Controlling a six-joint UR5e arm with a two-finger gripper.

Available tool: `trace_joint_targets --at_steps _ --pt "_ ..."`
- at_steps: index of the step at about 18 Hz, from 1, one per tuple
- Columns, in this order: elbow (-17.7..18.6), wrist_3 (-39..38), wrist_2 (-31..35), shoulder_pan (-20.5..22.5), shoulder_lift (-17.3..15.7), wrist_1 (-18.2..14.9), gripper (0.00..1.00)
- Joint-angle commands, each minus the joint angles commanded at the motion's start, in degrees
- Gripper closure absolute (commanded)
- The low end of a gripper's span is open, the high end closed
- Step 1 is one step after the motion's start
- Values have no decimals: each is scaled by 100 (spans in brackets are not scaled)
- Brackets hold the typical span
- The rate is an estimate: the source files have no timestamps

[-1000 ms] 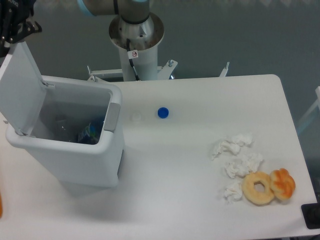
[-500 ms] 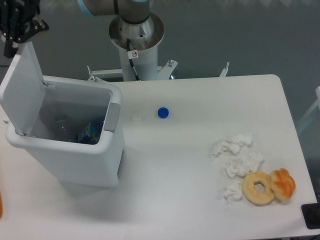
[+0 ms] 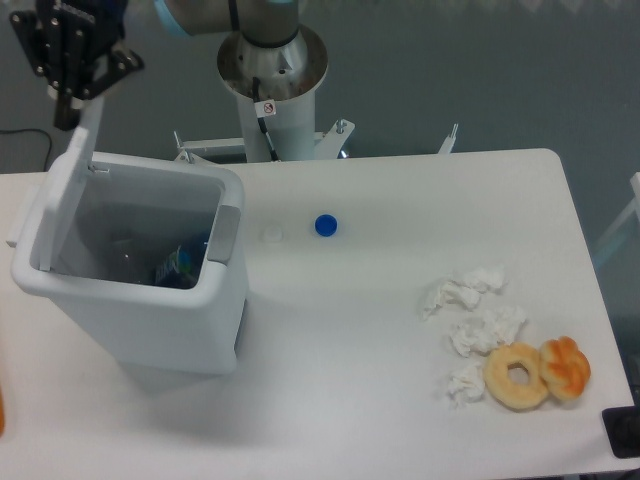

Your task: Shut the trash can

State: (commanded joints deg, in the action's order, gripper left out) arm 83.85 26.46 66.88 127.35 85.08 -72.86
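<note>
Upper left of frame: black gripper (image 3: 75, 95) at top edge of upright lid (image 3: 62, 195) of open white trash can (image 3: 140, 300); grip state can't tell.

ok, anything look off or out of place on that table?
Loose clutter on the table: crumpled tissues beside two pastries at right, and a blue cap near the trash can, whose lid stands open.
</note>
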Motion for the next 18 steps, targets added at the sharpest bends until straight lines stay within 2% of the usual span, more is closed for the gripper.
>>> trace_joint_targets --at_steps 6,10,18 --pt "61 132 0 316 149 18 100" --pt "246 325 18 448 193 35 100" --pt "325 448 26 572 308 88 100"
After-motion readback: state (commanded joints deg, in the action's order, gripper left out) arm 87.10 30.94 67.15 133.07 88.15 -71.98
